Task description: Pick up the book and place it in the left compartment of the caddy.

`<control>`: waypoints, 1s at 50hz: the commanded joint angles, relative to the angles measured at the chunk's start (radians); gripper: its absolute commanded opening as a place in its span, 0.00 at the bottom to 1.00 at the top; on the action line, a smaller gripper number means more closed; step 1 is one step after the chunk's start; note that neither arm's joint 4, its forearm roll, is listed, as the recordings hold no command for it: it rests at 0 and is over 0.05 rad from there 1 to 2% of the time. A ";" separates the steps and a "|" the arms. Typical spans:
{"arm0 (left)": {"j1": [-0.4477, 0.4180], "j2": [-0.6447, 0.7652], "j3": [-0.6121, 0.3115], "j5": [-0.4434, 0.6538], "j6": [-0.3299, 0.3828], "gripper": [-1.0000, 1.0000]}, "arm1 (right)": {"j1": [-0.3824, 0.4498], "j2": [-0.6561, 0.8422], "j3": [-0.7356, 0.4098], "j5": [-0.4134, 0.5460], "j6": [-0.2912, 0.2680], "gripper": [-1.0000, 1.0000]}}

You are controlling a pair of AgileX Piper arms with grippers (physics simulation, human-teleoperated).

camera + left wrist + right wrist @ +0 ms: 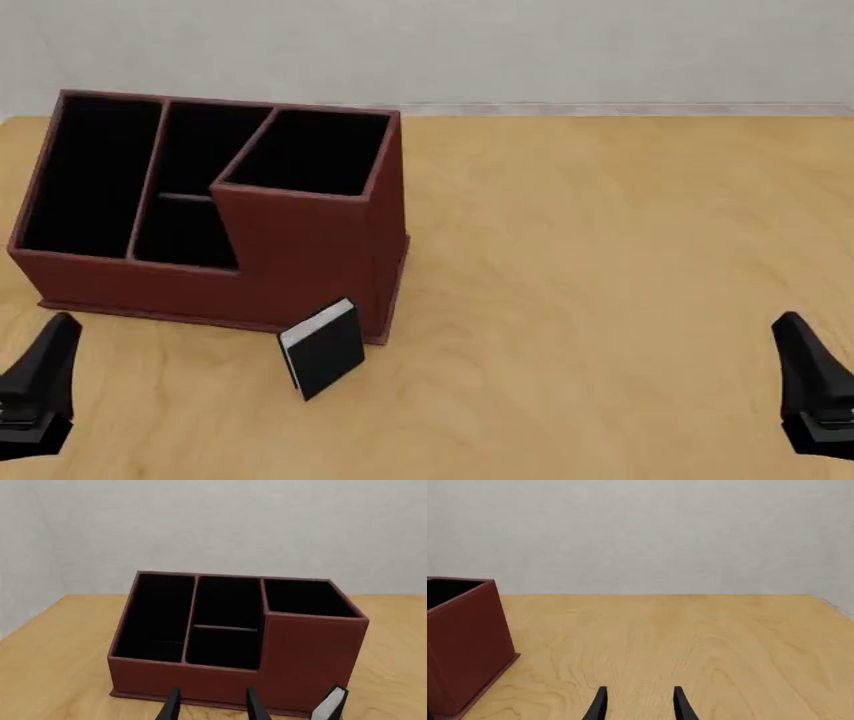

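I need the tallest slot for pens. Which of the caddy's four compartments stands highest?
The square compartment at the caddy's right end, by the book. Its walls form a tower rising above the long left slot and the two short middle slots.

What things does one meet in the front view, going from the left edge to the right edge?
left gripper → left compartment of the caddy → book, standing on the table at the caddy's near right corner → right gripper
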 commanded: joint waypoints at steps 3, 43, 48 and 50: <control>0.000 0.005 -0.002 -0.003 0.000 1.00 | 0.000 0.000 -0.013 0.014 0.000 1.00; -0.256 0.266 -0.325 0.260 0.099 1.00 | 0.000 0.001 -0.007 0.007 0.001 1.00; -0.311 0.360 -0.390 0.330 0.104 1.00 | 0.000 0.001 -0.007 0.007 0.001 1.00; -0.337 0.388 -0.423 0.362 0.115 1.00 | 0.000 0.001 -0.007 0.007 0.001 1.00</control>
